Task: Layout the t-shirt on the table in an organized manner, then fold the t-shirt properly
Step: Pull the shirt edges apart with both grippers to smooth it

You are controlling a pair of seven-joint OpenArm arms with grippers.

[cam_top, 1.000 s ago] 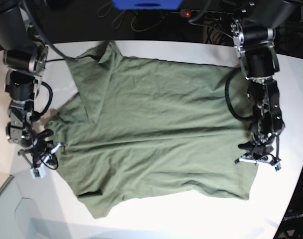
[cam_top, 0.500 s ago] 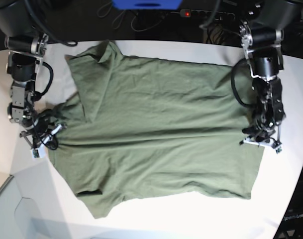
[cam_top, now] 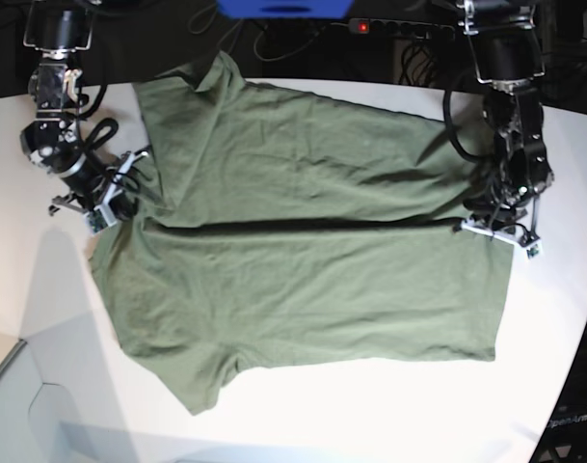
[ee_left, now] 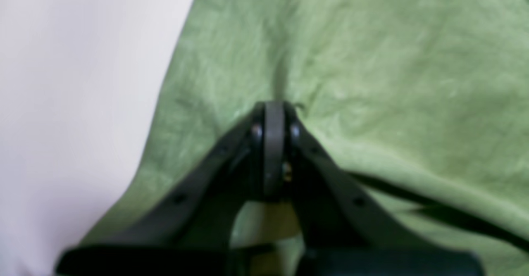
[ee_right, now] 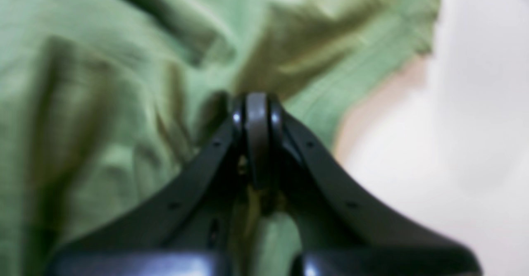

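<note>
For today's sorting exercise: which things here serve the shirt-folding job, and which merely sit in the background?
Job: olive-green t-shirt; white table; left gripper and right gripper, both shut on the shirt.
Background: blue object; power strip with red light; cables.

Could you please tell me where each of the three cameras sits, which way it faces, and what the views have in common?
Base: overhead, looking down at the t-shirt on the table; both arms show, right tool and left tool.
Left wrist: on the arm, looking along the shut left tool pinching cloth.
Right wrist: likewise, along the shut right tool at a bunched edge.
Shared: all three show the green t-shirt and white table.
</note>
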